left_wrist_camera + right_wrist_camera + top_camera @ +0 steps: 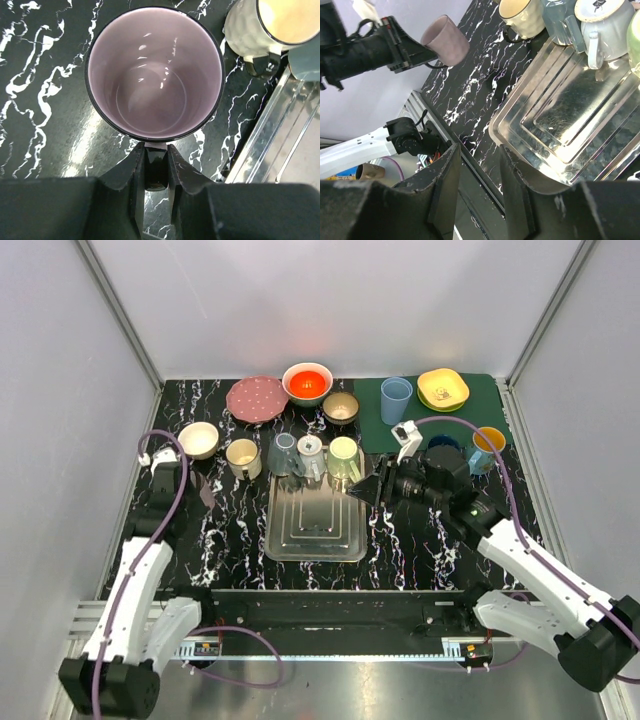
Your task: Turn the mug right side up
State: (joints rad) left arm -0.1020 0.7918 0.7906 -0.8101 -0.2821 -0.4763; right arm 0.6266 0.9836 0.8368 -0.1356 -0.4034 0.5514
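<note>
On the left of the black marbled worktop [40, 100], your left end effector [156, 161] is clamped on the handle [156, 180] of the lilac ceramic mug [155, 75], whose mouth faces its wrist. The right end effector [479, 165] stands apart, empty and farther off.

Glossy ceramic mug [155, 90], shiny metal tray [315, 528], polished marbled tabletop [420, 552]

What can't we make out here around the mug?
Mug underside: left wrist view, hidden by its own walls.
Handle: left wrist view, mostly covered by left gripper fingers.
Dark blue vessel: top view, right arm covers most of it.
</note>
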